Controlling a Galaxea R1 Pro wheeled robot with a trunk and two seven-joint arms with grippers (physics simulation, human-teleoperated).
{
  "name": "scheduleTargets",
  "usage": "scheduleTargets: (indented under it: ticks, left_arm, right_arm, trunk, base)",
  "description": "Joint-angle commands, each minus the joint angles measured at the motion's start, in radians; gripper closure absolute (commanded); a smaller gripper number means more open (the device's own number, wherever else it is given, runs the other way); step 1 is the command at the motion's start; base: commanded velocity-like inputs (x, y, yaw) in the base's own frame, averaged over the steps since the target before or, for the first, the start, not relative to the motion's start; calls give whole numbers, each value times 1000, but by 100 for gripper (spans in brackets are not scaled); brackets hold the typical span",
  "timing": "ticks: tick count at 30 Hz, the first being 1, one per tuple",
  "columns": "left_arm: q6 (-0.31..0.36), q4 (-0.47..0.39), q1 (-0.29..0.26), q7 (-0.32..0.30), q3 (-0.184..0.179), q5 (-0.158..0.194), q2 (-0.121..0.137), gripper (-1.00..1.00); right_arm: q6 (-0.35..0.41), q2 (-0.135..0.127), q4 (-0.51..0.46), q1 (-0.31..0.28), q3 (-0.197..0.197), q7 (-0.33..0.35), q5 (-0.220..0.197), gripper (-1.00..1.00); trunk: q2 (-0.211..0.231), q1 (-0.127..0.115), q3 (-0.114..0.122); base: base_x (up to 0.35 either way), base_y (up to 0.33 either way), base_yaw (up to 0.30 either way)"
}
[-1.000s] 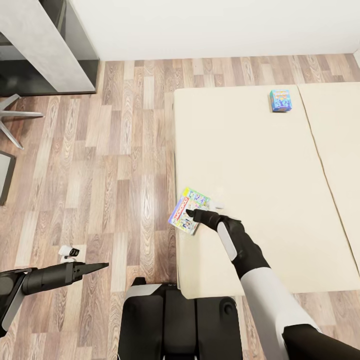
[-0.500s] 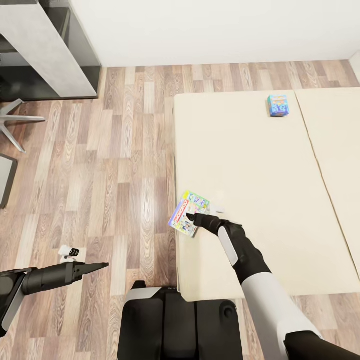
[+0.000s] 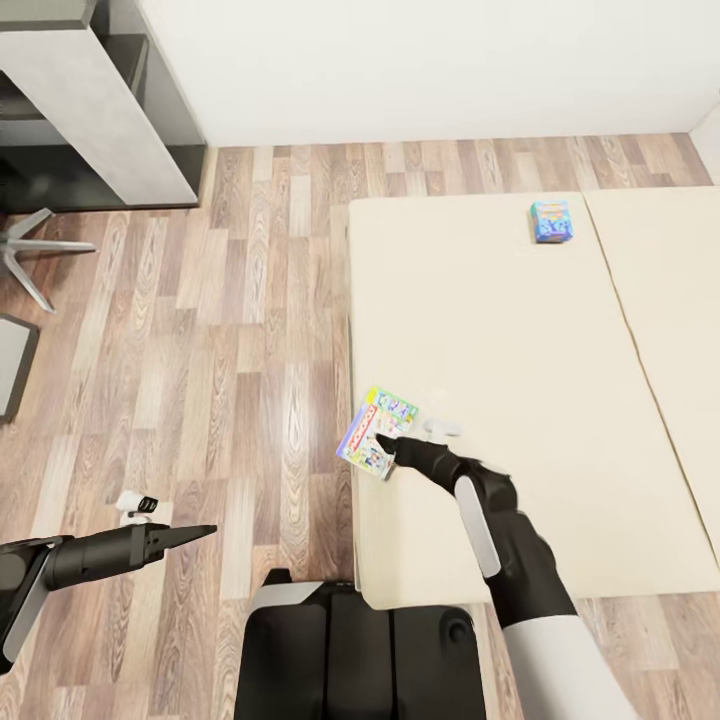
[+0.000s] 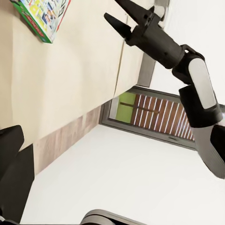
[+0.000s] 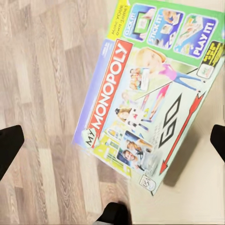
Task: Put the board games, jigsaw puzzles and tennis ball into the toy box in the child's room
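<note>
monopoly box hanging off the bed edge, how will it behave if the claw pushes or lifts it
The Monopoly box looks like a flat rigid carton, so it should probably stay stiff when lifted. Part of it overhangs the bed edge above the floor, so a push that way could tip it off. Its glossy printed lid may slip under the right claw.

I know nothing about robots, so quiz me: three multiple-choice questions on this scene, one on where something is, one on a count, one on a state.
1. Where does the Monopoly box lie?
A. at the bed's edge, partly overhanging the floor
B. on the desk
C. wholly on the floor

2. How many game boxes are on the bed?
A. one
B. two
C. four

3. The right tool is:
A. clamped on the box
B. open above the box
C. over the desk

Answers: 1 A, its corner juts past the mattress. 2 B, Monopoly plus the small blue box. 3 B, the wrist view shows spread fingertips.
</note>
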Motion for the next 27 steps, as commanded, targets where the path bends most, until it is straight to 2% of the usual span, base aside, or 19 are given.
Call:
scheduleTargets:
  ticks: [1,6,11,23,27]
  left_arm:
    - [11,0,0,-4,0,-1,0,-100]
    - [11,0,0,-4,0,-1,-1,-100]
    - [11,0,0,-4,0,-1,-3,-100]
    - [11,0,0,-4,0,-1,0,-100]
    - [11,0,0,-4,0,-3,-2,-100]
  right_arm:
    - [8,0,-21,12,-1,3,0,-100]
    - [26,0,-153,100,-1,23,0,-100]
    - [34,0,-233,173,1,60,1,-100]
    - [25,-2,-269,303,-7,172,2,-100]
    - [26,-2,-270,319,-10,194,1,-100]
  trunk:
    - [-1,1,1]
    - [-1,1,9]
    - [-1,1,17]
    - [-1,1,36]
    - [-1,1,43]
  base:
    - [0,0,0]
    - [0,0,0]
    - [0,0,0]
    - [0,0,0]
    - [0,0,0]
